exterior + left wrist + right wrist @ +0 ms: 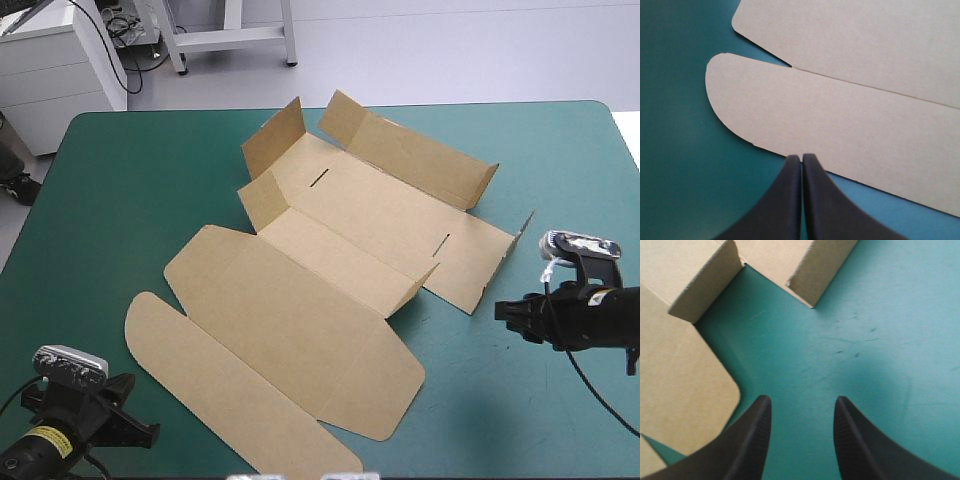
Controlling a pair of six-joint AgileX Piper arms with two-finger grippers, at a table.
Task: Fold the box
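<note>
The brown box (300, 290) lies as a cut sheet across the middle of the teal-green table. Its lid and a rounded flap (215, 385) are flat at the near side. At the far end several short walls (415, 150) stand raised. My left gripper (148, 432) sits at the near left corner, shut, with its tip (801, 159) at the rounded flap's (830, 120) near edge and nothing in it. My right gripper (502, 312) hovers just off the box's right side, open (802, 407) over bare cover. Two raised end flaps (705, 282) stand ahead of it.
The raised walls at the far end stand up from the table. The table's right edge (632, 150) runs close behind my right arm. A white cabinet (50, 70) stands beyond the far left corner.
</note>
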